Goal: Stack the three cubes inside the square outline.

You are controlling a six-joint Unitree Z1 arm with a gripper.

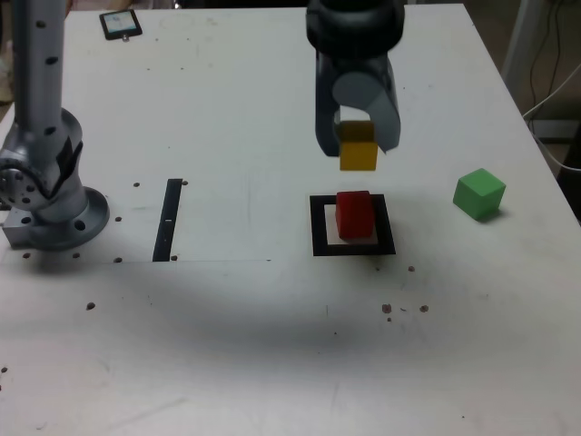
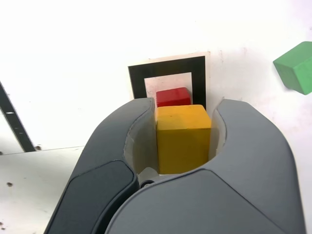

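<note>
My gripper point(image 1: 358, 148) hangs above the table, shut on the yellow cube point(image 1: 359, 153), which fills the space between the jaws in the wrist view point(image 2: 183, 139). Just below and slightly nearer the camera, the red cube point(image 1: 355, 214) rests inside the black square outline point(image 1: 318, 227). In the wrist view the red cube point(image 2: 172, 96) peeks out beyond the yellow one, within the square outline point(image 2: 139, 78). The green cube point(image 1: 478, 193) lies on the table at the exterior view's right, apart from the outline; the wrist view catches it too point(image 2: 296, 67).
The arm's grey base point(image 1: 50, 204) stands at the exterior view's left. A thin black strip point(image 1: 168, 220) lies between the base and the outline. A small dark device point(image 1: 120, 24) rests near the table's far edge. The table's right edge runs close behind the green cube.
</note>
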